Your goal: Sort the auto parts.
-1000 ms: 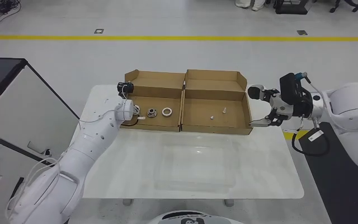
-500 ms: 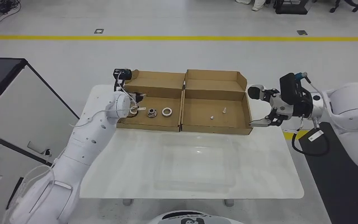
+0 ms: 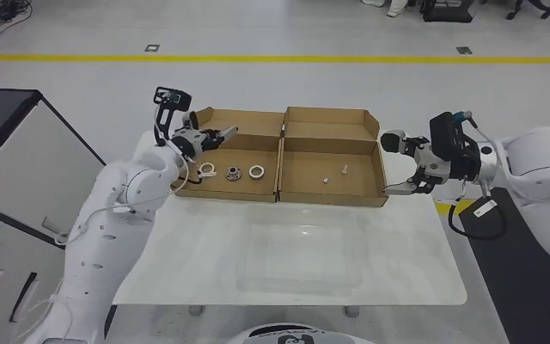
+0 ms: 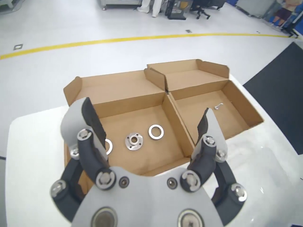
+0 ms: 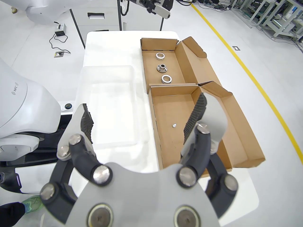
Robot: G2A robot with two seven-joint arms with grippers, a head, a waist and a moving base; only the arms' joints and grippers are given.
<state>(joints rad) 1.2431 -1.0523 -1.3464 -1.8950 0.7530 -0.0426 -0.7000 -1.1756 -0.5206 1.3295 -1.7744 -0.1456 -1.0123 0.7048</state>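
Note:
Two open cardboard boxes stand side by side at the table's back. The left box (image 3: 192, 184) holds a metal ring (image 3: 207, 169), a flanged hub (image 3: 233, 173) and a second ring (image 3: 257, 171). The right box (image 3: 375, 160) holds two small metal pieces (image 3: 345, 169) (image 3: 326, 181). My left gripper (image 3: 219, 138) hangs open and empty above the left box's far left corner. In the left wrist view, its finger (image 4: 93, 121) partly covers one ring (image 4: 109, 146) beside the hub (image 4: 134, 141). My right gripper (image 3: 397, 165) stands open and empty just past the right box's outer wall.
A clear plastic tray (image 3: 301, 254) lies on the white table (image 3: 412, 267) in front of the boxes. Both box lids are folded back behind them. The table's right edge is close to the right gripper.
My left gripper has risen out of the left box and pulled back toward its far left corner, leaving a ring on the box floor. The right arm has not moved.

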